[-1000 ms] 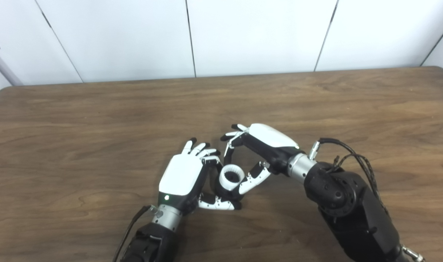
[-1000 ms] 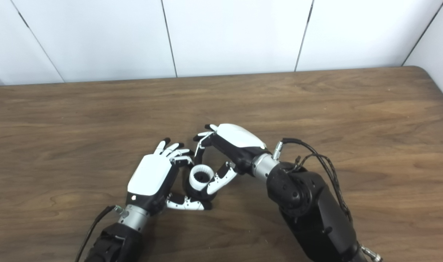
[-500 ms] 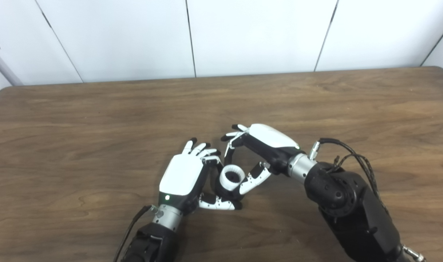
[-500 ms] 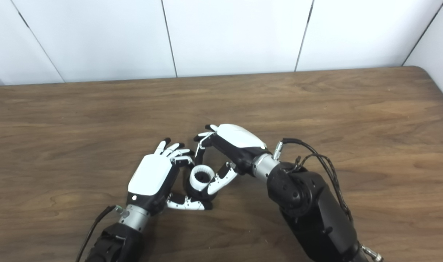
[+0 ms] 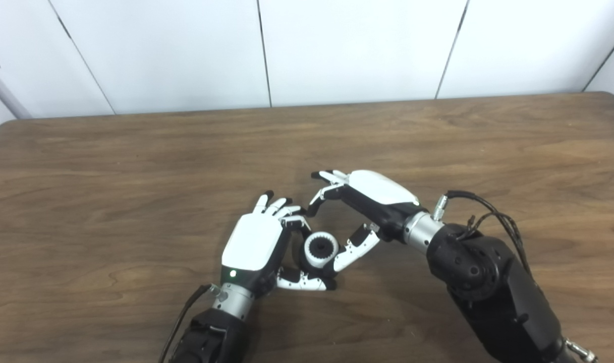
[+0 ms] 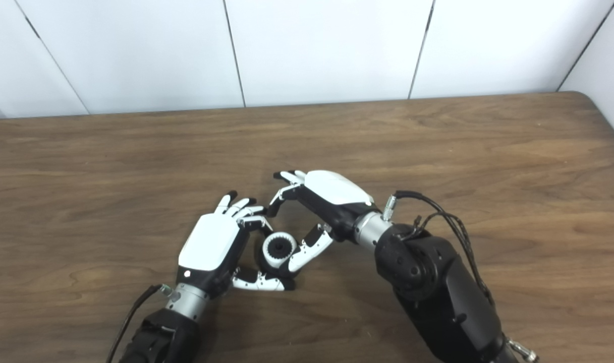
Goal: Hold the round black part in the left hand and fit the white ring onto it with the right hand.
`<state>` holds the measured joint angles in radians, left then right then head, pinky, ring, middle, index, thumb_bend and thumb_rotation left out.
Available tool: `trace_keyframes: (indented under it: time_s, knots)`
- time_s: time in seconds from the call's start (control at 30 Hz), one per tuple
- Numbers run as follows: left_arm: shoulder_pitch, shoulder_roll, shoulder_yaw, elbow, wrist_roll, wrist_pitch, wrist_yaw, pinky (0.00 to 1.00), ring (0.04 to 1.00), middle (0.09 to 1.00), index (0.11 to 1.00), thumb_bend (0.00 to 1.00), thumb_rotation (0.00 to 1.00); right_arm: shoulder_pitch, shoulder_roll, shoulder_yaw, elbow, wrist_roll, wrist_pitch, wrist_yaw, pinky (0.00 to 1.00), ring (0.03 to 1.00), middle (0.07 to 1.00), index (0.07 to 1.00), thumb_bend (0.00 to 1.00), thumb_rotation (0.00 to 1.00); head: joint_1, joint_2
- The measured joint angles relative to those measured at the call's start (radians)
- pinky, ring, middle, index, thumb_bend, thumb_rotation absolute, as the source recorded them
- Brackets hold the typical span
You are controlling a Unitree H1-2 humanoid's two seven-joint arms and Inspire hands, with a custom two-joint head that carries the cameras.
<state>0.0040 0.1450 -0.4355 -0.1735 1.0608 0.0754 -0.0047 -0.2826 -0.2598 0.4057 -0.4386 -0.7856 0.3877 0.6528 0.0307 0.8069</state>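
1. The table [image 5: 135,166] is brown wood-grain laminate with a rounded corner at the far right; behind it stand smooth white wall panels [image 5: 357,48] split by thin dark seams.
2. The left hand [image 5: 259,237] lies near the table's front middle, its glossy white back plate up, with a small green light near the wrist. Its fingers [image 5: 274,204], white with black tips, curl over to the right, and its thumb [image 5: 301,282] reaches along the table below the part, so the hand cups the assembly between them.
3. The round black part [image 5: 321,248] sits in that cup, seen end-on: a dark disc with a toothed or ribbed inner edge. The white ring [image 5: 312,257] wraps around its outside as a toothed, matte band, seated on it rather than held apart.
4. The right hand [image 5: 367,201] arches over from the right, fingers spread and holding nothing. Its fingers [image 5: 327,184] reach past the left fingertips, and its thumb [image 5: 354,247] lies just beside the ring; whether it touches cannot be told.
5. Behind it come a brushed-metal wrist collar, a bulky matte black forearm [image 5: 488,287] and a loop of black cables [image 5: 488,212].
6. The left eye view shows a grey bar [image 5: 1,88] at the far left wall; the right eye view shows only a sliver of it, but more of the right-hand side wall [image 6: 607,60].
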Motion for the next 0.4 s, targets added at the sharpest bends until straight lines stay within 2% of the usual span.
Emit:
trace_keyframes:
  time_s: [0.23, 0.4]
  knots:
    - [0.000, -0.003, 0.000, 0.001, 0.000, 0.000, 0.000, 1.00, 0.899, 0.799, 0.486, 0.52, 0.06, 0.000, -0.005, -0.004, 0.000, -0.006, 0.000, 0.000, 1.00, 1.000, 0.980, 0.702, 1.00, 0.28, 0.002, -0.002]
    - [0.000, -0.003, 0.001, 0.002, -0.001, 0.000, 0.001, 1.00, 0.898, 0.796, 0.486, 0.52, 0.06, -0.002, -0.008, -0.036, -0.004, 0.006, 0.008, 0.003, 1.00, 1.000, 0.978, 0.708, 1.00, 0.27, 0.002, -0.002]
